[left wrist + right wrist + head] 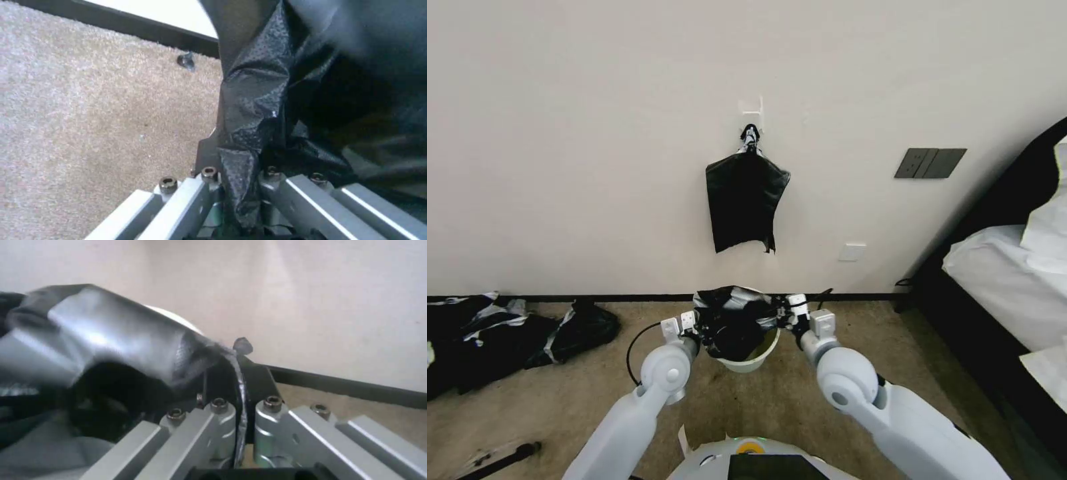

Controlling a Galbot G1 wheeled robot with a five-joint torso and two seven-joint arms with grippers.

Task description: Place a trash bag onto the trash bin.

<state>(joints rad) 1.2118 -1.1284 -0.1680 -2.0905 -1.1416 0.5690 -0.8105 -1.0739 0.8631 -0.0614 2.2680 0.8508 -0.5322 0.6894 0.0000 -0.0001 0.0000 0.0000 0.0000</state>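
The trash bag [735, 319], a thin glossy black film with a silvery sheen, sits low in the centre of the head view, spread over the mouth of the trash bin [752, 362], whose cream-white lower wall shows beneath it on the carpet [547, 407]. It looks nearly weightless, limp and slippery, so it likely tears or slides if pulled hard; the sensible hold is a pinch at the mouth's hem on opposite sides, which is where it is taken. The left gripper [692, 325] is at the bag's left edge, and in the left wrist view its jaws are clamped on a crumpled fold of film [238, 173]. The right gripper [792, 313] is at the bag's right edge, jaws pressed together on a thin edge of film [241, 396]. Above, a flat bundle of bags [745, 208] hangs on the wall.
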